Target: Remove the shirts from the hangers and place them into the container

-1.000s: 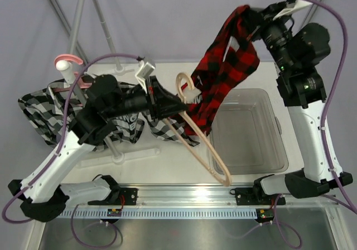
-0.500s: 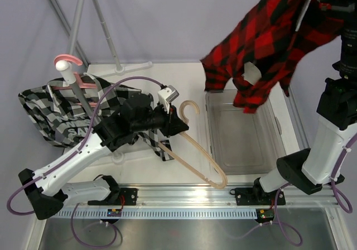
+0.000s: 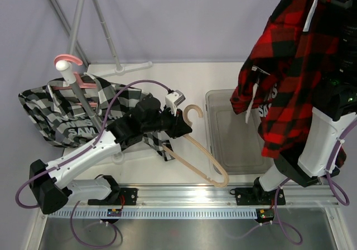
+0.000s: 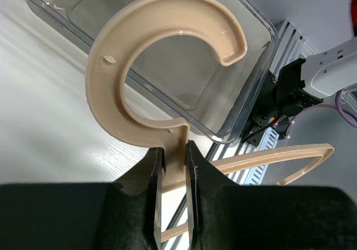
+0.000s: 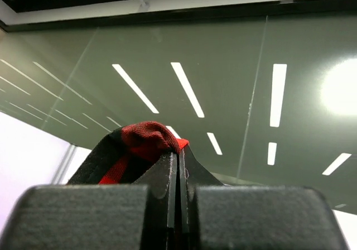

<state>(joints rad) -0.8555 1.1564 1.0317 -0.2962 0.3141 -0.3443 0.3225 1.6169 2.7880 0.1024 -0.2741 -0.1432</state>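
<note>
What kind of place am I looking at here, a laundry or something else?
Most likely a robotics lab or test cell, not a laundry: robot arms bolted to a metal rail at a white table, a plain grey backdrop, and office-style ceiling strip lights.

A thin grey metal rack pole (image 3: 88, 109) stands on the flat white table (image 3: 167, 77). Long white ceiling lights (image 5: 189, 88) shine above.

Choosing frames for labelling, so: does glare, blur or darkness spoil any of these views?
Top external: even light, soft shadows, one bright reflection on the silver metal rail; the red-and-black plaid flannel shirt is sharp. Left wrist: the pale beige hanger is crisp, the left hand a dark mass. Right wrist: faces bright ceiling lights, so the right hand is underexposed.
</note>
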